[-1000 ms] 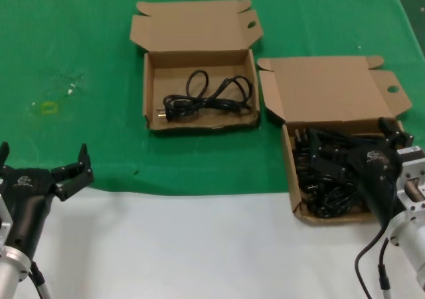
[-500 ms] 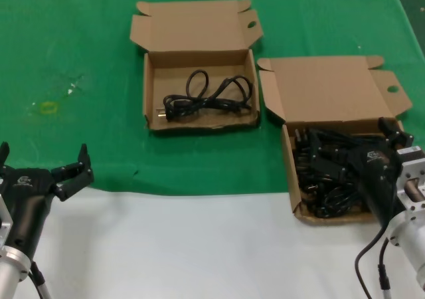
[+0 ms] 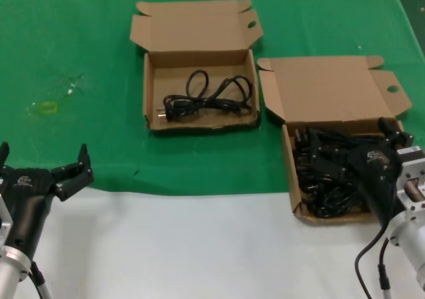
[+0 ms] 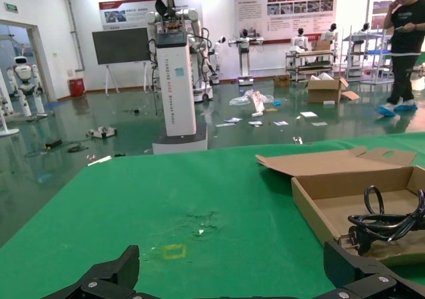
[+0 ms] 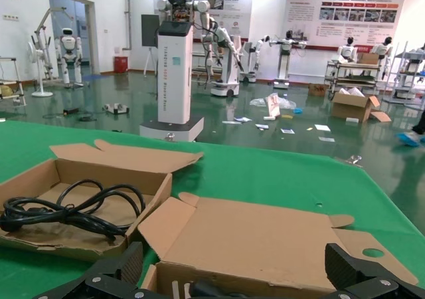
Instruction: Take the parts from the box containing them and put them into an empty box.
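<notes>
The box with the heap of black cords (image 3: 329, 173) lies at the right, its flap lid (image 3: 332, 90) open. My right gripper (image 3: 350, 139) is open and hovers low over this heap, holding nothing; in the right wrist view (image 5: 236, 274) the far box wall and a plug (image 5: 199, 290) show between its fingers. The other box (image 3: 199, 90) lies at the back centre with a single black cord (image 3: 206, 99) on its floor; it also shows in the right wrist view (image 5: 73, 209) and the left wrist view (image 4: 372, 206). My left gripper (image 3: 43, 156) is open and idle at the front left.
Green cloth (image 3: 73, 66) covers the far half of the table and a white surface (image 3: 186, 246) the near half. A small yellow mark (image 3: 48, 107) lies on the cloth at the left. Both box lids stand open toward the back.
</notes>
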Controlling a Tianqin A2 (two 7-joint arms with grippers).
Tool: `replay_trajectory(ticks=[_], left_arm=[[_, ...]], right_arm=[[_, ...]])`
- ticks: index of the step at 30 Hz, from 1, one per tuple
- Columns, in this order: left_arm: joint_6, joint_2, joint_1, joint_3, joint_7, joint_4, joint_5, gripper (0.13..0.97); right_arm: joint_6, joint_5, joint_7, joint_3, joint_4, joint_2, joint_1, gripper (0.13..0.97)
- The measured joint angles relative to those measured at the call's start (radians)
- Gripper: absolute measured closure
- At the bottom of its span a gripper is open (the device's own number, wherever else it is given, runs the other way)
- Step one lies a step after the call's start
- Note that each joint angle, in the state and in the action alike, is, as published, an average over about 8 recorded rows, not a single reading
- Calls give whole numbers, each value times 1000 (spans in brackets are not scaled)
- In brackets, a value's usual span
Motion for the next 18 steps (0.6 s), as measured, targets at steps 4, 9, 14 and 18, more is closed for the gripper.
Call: replay_trajectory(ticks=[4, 9, 14, 18], left_arm=[[0, 0, 0, 0, 0, 0, 0, 132], [0, 0, 0, 0, 0, 0, 0, 132], [0, 0, 0, 0, 0, 0, 0, 132], [0, 0, 0, 0, 0, 0, 0, 132]], right_arm=[[0, 0, 0, 0, 0, 0, 0, 129], [0, 0, 0, 0, 0, 0, 0, 129], [0, 0, 0, 0, 0, 0, 0, 129], [0, 0, 0, 0, 0, 0, 0, 129]])
